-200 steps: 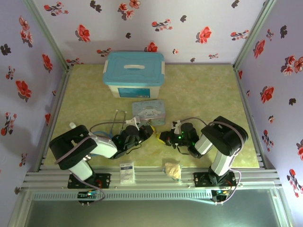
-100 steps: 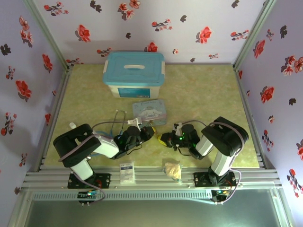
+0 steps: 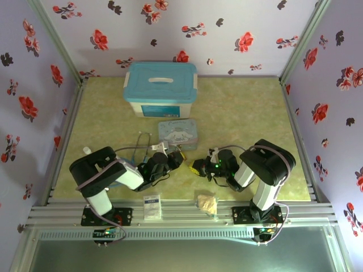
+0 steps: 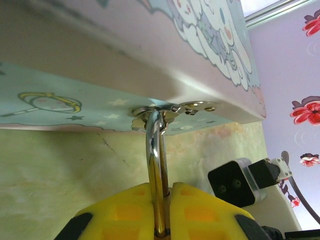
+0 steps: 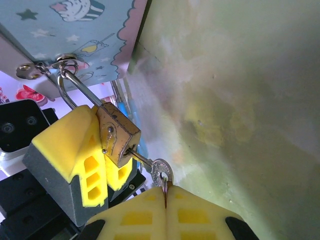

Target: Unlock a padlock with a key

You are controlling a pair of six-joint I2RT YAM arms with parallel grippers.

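Where the two arms meet near the front of the desk (image 3: 244, 107), the padlock (image 5: 119, 134) hangs off the near edge of a cartoon tin (image 3: 178, 134), its shackle (image 4: 157, 160) threaded through a small metal ring (image 4: 155, 112) on the tin's hasp. The left hand (image 3: 172, 160) is closed tight on the padlock: from its own wrist, the shackle runs down into the slit between its yellow pads (image 4: 125, 210), and from the right wrist the brass body sits against those pads. The key (image 5: 159, 172) is pushed into the underside of the padlock, and the right hand (image 3: 197, 166) is clamped shut on its round head, pads pressed together with only the thin metal between them. The tin lies directly behind the lock and crowds both hands, its side wall just above the left fingers. A blue-lidded box (image 3: 160, 85) stands further back, apart from the tin. A stethoscope (image 3: 142, 137) lies beside the left arm, just left of the tin. Near the front rail, a beige lumpy wad (image 3: 207, 203) and a small white card (image 3: 152, 207) sit close to the arm bases.
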